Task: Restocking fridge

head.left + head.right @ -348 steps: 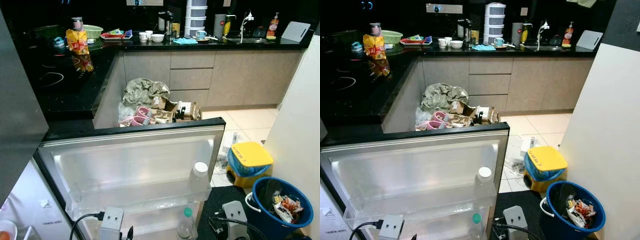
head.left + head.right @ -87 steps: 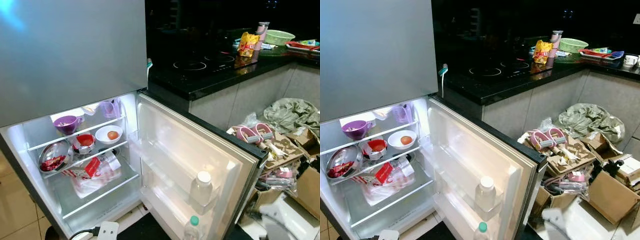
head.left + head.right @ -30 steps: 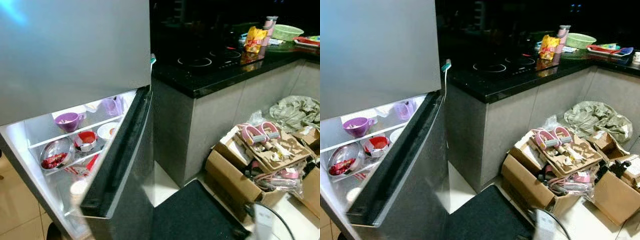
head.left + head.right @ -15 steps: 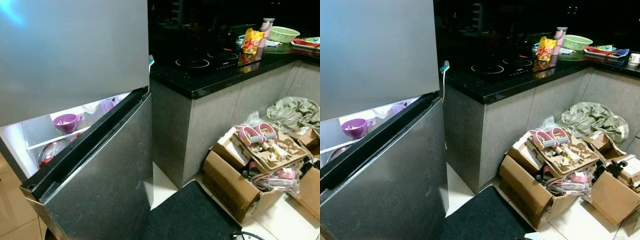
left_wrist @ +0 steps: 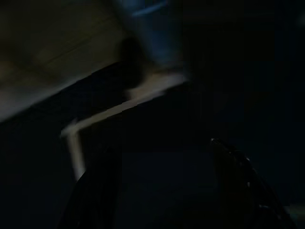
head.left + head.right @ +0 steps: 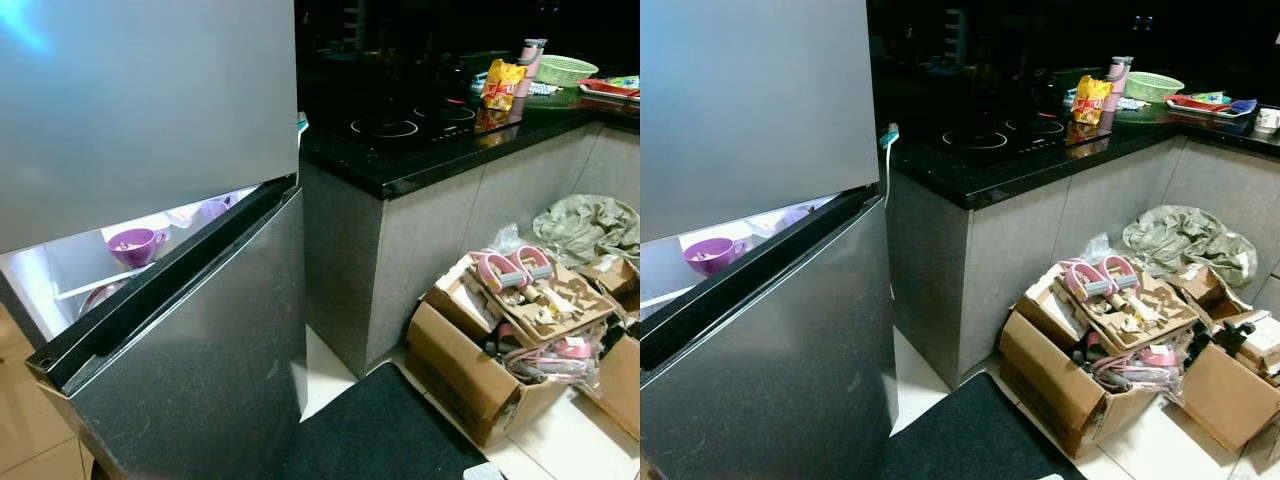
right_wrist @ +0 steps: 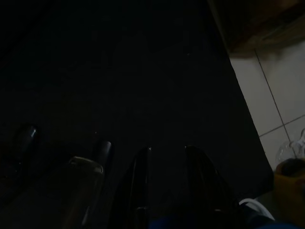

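The grey fridge stands at the left, its upper door [image 6: 150, 100] closed. Its lower door [image 6: 200, 340] is ajar by a narrow wedge, with the lit inside showing behind it. A purple cup [image 6: 133, 243] sits on a shelf in that gap; most of the other things inside are hidden by the door. In the dark, blurred left wrist view, my left gripper [image 5: 159, 152] hangs open with nothing between its fingers. My right gripper [image 7: 167, 152] hangs low over the black floor mat [image 7: 143, 71], fingers close together and holding nothing.
A black mat [image 6: 380, 430] lies on the floor before the fridge. Open cardboard boxes [image 6: 480, 370] full of clutter crowd the floor at the right. A black counter [image 6: 430, 140] with a hob adjoins the fridge, carrying a snack bag [image 6: 503, 82] and a green basket [image 6: 566, 69].
The lower fridge door has swung from wide open to nearly closed, hiding the door bottles and most shelves. The camera turned from the kitchen toward the fridge earlier.
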### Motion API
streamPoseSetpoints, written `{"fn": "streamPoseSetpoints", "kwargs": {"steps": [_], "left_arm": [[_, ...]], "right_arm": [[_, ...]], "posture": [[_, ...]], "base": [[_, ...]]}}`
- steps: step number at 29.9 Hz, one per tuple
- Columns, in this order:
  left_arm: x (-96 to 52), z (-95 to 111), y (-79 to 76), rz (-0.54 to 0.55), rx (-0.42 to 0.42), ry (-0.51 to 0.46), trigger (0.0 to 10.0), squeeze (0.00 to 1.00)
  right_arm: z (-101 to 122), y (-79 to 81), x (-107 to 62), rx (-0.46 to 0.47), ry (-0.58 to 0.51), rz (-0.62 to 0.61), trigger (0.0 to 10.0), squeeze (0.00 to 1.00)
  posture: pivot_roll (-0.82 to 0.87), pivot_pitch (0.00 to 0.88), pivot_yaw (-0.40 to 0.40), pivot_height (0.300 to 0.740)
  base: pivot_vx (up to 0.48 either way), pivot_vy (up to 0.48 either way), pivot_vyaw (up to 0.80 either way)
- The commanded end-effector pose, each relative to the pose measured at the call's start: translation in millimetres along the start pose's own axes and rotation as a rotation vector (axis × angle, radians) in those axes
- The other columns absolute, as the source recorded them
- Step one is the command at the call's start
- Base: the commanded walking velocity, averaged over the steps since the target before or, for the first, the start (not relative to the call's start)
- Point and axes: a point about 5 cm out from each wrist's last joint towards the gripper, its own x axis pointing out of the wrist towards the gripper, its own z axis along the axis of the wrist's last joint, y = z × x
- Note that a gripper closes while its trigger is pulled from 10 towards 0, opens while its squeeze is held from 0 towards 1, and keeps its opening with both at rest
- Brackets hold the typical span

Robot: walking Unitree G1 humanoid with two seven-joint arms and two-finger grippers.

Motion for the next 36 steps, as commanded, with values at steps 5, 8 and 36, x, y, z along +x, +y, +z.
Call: {"fn": "streamPoseSetpoints", "kwargs": {"steps": [5, 8, 36], "left_arm": [[-3.1, -4.2, -29.4, -0.201, 0.141, 0.003, 10.0, 0.0], [-3.0, 0.8, -37.1, -0.255, 0.206, -0.032, 10.0, 0.0], [23.8, 69.3, -11.8, 0.021, 0.23, -0.199, 10.0, 0.0]], "right_arm": [[-4.7, 0.7, -0.3, -0.01, 0.011, -0.003, 10.0, 0.0], [-5.9, 0.2, -0.5, -0.006, 0.013, -0.006, 10.0, 0.0], [3.7, -8.3, -0.7, 0.085, -0.035, -0.081, 10.0, 0.0]], "posture": [[0.02, 0.077, -0.017, 0.74], [0.01, 0.079, -0.017, 0.74], [0.01, 0.079, -0.014, 0.74]], "base": [[0.0, 0.0, 0.0], [0.0, 0.0, 0.0], [0.0, 0.0, 0.0]]}}
